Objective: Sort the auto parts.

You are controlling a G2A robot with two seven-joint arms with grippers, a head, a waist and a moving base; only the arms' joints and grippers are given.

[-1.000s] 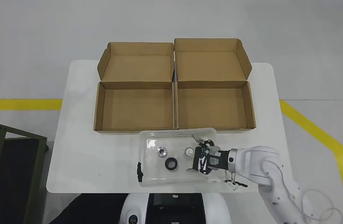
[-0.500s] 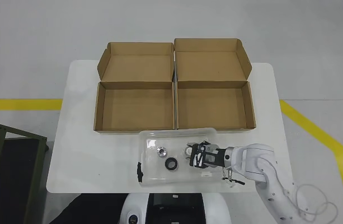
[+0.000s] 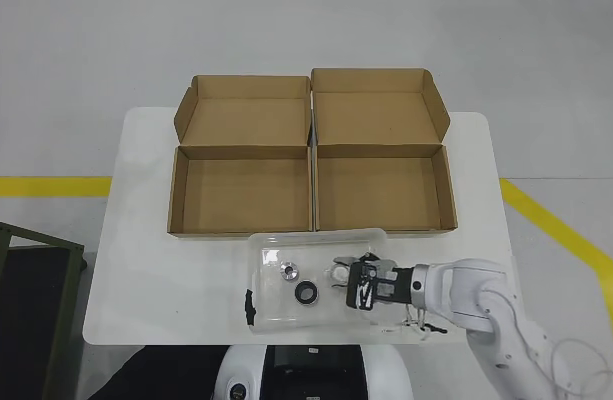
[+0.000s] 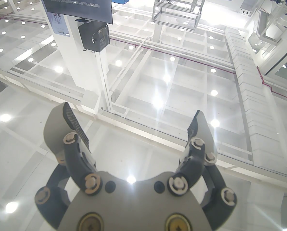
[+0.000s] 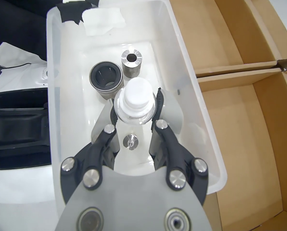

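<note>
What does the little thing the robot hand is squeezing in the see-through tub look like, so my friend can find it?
On the white table, next to the two cardboard boxes, sits a clear plastic tub. Inside it, the right gripper pinches the white-topped part, beside a black ring and a grey metal cylinder. It is the only white-topped piece, stepped like a tiny tiered cake.

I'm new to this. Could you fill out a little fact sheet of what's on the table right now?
Right tool: shut on white-topped stepped part, inside clear bin
Left tool: open, holding nothing, facing the ceiling
Also in bin: black-ringed cylinder and grey metal sleeve upright, small shiny piece
Cardboard boxes: two, open, empty, side by side beyond bin
</note>
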